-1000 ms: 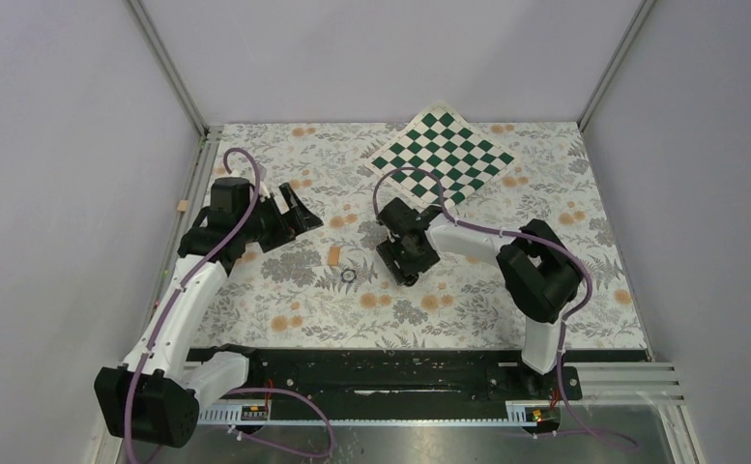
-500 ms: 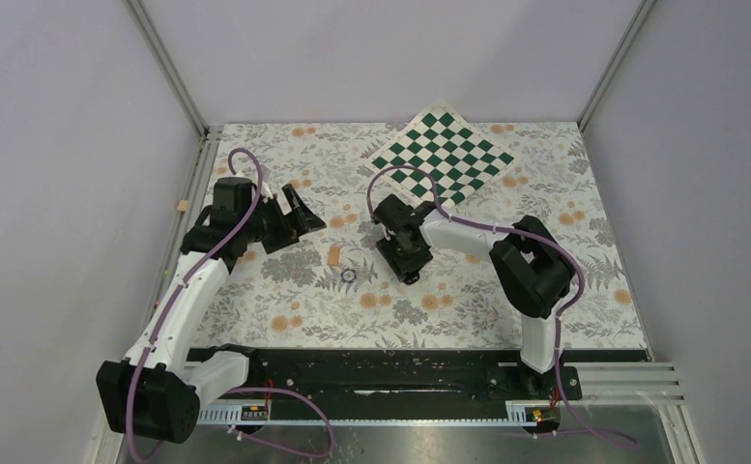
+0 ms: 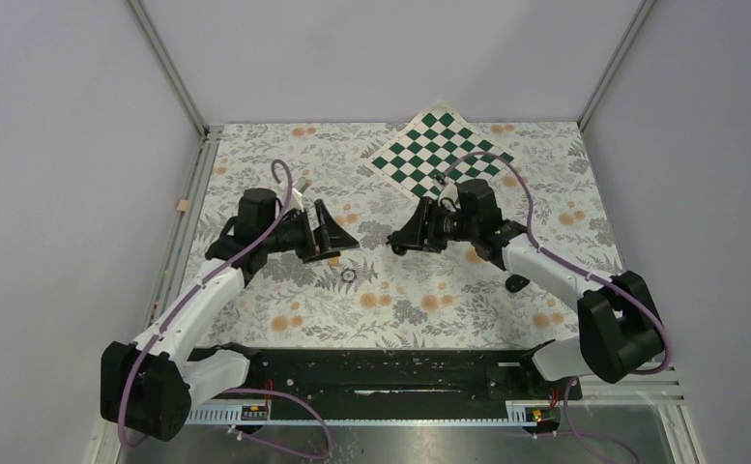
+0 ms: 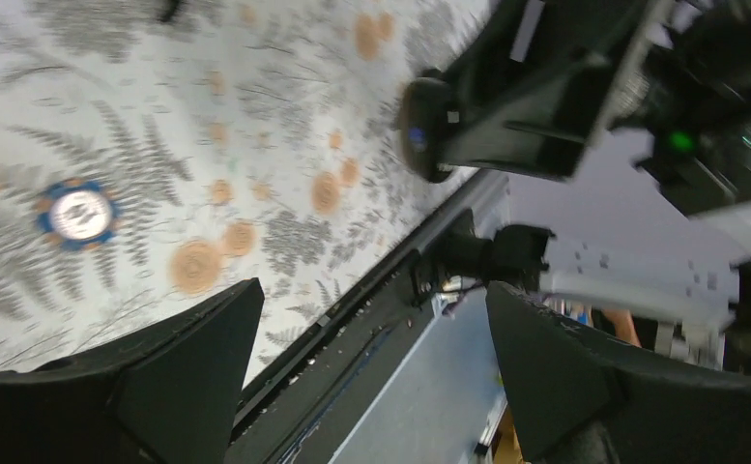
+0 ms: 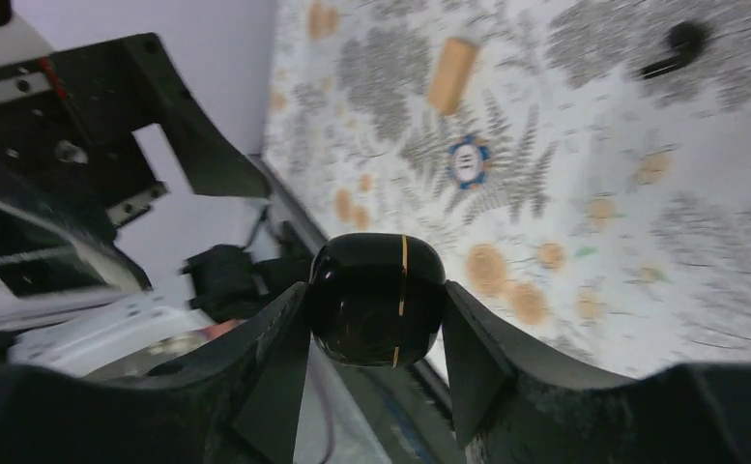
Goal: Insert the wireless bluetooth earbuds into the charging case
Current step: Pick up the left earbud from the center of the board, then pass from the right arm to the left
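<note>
My right gripper is shut on the charging case, a glossy black closed pebble with a thin gold seam, held above the mat. The case also shows in the left wrist view. One black earbud with a short stem lies on the floral mat to the right of the tan strip. A small black thing lies beside my right forearm; I cannot tell if it is the other bud. My left gripper is open and empty, raised, and faces the right gripper across a short gap; its jaws stand wide apart in the left wrist view.
A small dark ring with a pale centre lies on the mat below the two grippers. A tan strip lies just beyond it. A green checkered cloth lies at the back. The black base rail runs along the near edge.
My right arm has swung out to the right and lifted the case off the mat near the ring. My left gripper has moved right, toward the middle.
</note>
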Controlling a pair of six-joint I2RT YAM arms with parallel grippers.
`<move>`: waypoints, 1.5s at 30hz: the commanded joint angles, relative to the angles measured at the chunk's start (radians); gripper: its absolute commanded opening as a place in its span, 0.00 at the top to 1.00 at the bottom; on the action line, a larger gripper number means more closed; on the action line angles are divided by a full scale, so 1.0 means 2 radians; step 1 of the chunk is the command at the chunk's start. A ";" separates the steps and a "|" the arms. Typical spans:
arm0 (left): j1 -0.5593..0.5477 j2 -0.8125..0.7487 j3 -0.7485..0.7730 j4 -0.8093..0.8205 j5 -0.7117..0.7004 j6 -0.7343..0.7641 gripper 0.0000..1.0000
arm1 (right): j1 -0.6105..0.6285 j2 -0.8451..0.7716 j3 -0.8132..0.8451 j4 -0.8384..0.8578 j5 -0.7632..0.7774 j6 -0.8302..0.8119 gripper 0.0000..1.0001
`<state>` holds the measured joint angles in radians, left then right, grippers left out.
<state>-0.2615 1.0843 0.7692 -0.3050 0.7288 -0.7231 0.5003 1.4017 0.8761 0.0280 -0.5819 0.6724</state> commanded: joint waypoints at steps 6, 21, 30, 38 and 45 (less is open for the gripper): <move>-0.091 -0.016 -0.010 0.100 -0.025 0.024 0.14 | 0.004 0.051 -0.096 0.433 -0.117 0.368 0.61; -0.218 -0.043 0.006 0.104 -0.262 0.063 0.18 | 0.006 -0.070 -0.057 0.066 0.022 0.268 0.65; -0.248 0.015 0.028 0.175 -0.269 0.034 0.19 | 0.024 -0.084 -0.038 0.022 0.044 0.263 0.67; -0.254 0.046 0.044 0.185 -0.272 0.031 0.33 | 0.040 -0.092 -0.035 0.012 0.059 0.264 0.67; -0.255 0.051 0.041 0.186 -0.260 0.030 0.40 | 0.043 -0.094 -0.039 0.026 0.062 0.276 0.68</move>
<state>-0.7689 1.1805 0.8089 -0.0048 0.2195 -0.6601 0.5701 1.2442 0.7563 0.0570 -0.4717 1.2144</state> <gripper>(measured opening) 0.612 0.556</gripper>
